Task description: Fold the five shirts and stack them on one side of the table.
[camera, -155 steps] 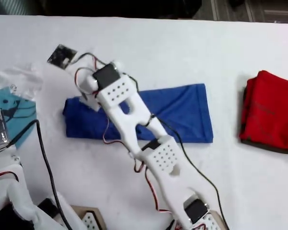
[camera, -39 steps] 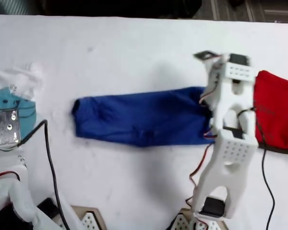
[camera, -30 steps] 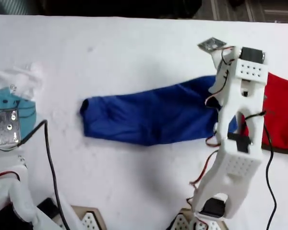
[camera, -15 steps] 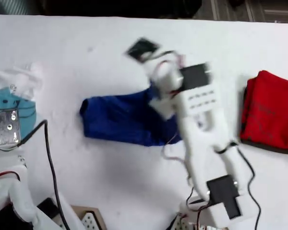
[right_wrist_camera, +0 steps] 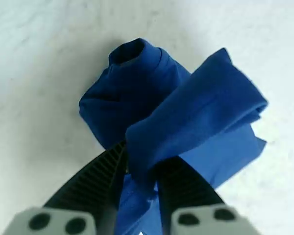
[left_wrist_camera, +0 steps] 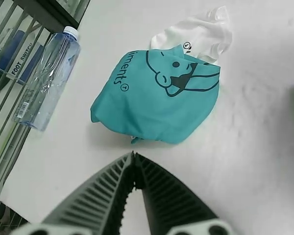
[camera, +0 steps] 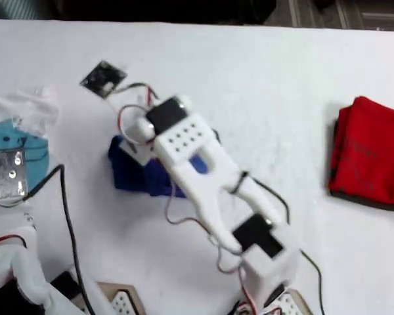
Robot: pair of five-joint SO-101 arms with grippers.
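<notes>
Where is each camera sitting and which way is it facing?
High view: fixed above the table, looking down; right arm, blue shirt, red shirt.
Left wrist view: on the left wrist, facing teal shirt, bottle; left claw shut.
Right wrist view: on the right wrist, facing blue shirt; right claw grips it.
Shared: blue shirt, high and right wrist views.

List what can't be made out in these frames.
- High view: right arm covers most of the blue shirt; its fold is unreadable.
- High view: red shirt runs off the right edge, teal shirt off the left.
- Left wrist view: white shirt lies mostly under the teal one.
- Right wrist view: blue cloth buries the tips of the right end effector.
</notes>
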